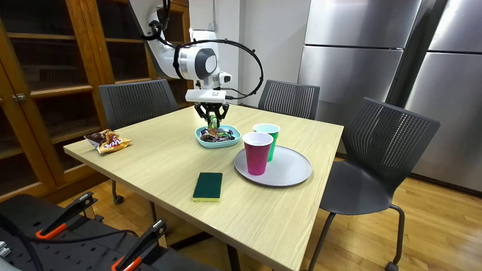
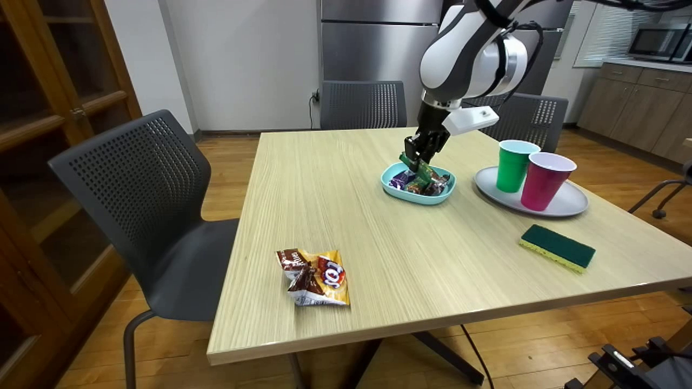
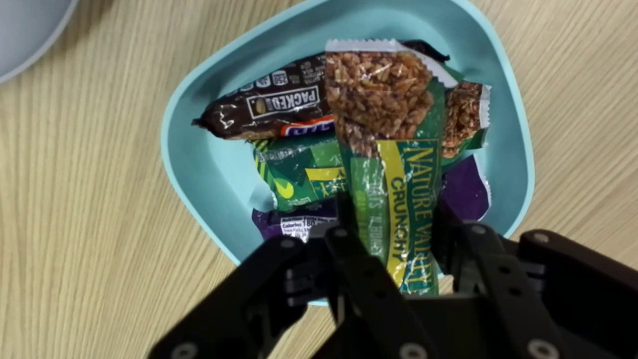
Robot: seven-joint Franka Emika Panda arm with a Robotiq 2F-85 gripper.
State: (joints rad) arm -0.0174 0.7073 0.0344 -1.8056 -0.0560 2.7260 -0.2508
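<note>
Gripper (image 3: 394, 214) pinches a granola bar (image 3: 381, 94) whose glossy wrapper (image 3: 359, 184) may let it slip, or whose free end may snag the chocolate bar (image 3: 234, 117) or bowl (image 3: 209, 164) below the gripper.

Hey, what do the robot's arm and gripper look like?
The arm is white with dark grey panels; black cable is strapped along it and bows out in a loop. A white block is mounted above the black gripper, whose jointed fingers carry round grey screw heads.
</note>
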